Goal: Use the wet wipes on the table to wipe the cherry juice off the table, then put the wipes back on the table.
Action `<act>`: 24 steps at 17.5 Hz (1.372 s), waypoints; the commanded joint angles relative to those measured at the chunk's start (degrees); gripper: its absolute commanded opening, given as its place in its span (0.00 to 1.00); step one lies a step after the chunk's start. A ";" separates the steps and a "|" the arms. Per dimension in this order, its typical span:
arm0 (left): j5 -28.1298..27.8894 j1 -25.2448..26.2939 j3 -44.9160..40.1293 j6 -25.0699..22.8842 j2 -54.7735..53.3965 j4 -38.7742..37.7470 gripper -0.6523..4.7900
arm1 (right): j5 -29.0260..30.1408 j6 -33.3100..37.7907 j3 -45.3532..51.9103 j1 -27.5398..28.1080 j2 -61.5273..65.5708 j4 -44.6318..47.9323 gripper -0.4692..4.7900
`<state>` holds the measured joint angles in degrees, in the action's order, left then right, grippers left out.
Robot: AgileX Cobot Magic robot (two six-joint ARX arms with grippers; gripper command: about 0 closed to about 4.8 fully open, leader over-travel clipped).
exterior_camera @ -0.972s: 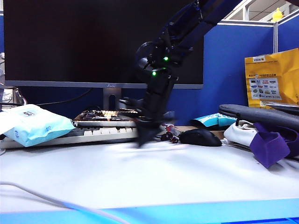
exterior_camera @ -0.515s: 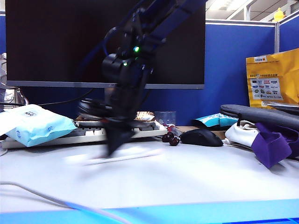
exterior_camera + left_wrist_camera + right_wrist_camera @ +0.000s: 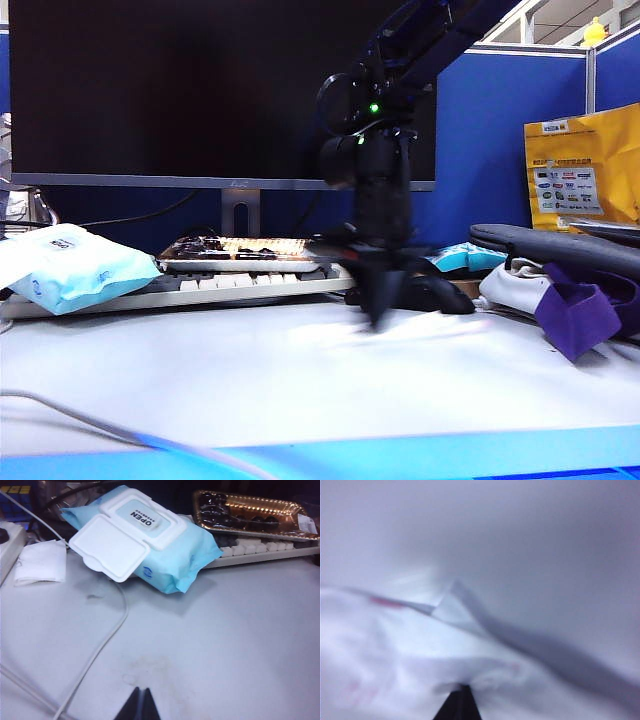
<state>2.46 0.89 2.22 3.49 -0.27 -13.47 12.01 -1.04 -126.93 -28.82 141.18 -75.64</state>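
Observation:
My right gripper (image 3: 375, 312) points down onto the table (image 3: 300, 380) just in front of the black mouse, blurred by motion. In the right wrist view its tips (image 3: 461, 692) are shut on the wet wipes (image 3: 395, 650), a crumpled white sheet with faint pink stains and a pink-red smear (image 3: 385, 601) at its edge, pressed on the table (image 3: 530, 540). No other cherry juice shows on the table. My left gripper (image 3: 141, 694) hangs shut and empty over bare table (image 3: 240, 630) and is out of the exterior view.
A blue-and-white wipe packet (image 3: 70, 265) (image 3: 145, 535) lies at the left beside a keyboard (image 3: 230, 285) and a gold tray (image 3: 250, 510). A white cable (image 3: 105, 640) crosses the front. A mouse (image 3: 440, 295) and purple cloth (image 3: 575, 310) sit at the right.
My right gripper swept left across the table with the wipe, then back to the right, and now stands in front of the mouse, hiding the cherries. The left arm has not moved.

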 commanded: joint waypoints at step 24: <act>0.17 0.02 -0.33 -0.02 0.17 -0.63 0.11 | -12.20 -0.63 1.44 -2.45 2.89 -2.78 0.09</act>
<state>2.46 0.89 2.22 3.49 -0.27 -13.47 12.86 -3.05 -126.80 -33.34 141.62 -77.45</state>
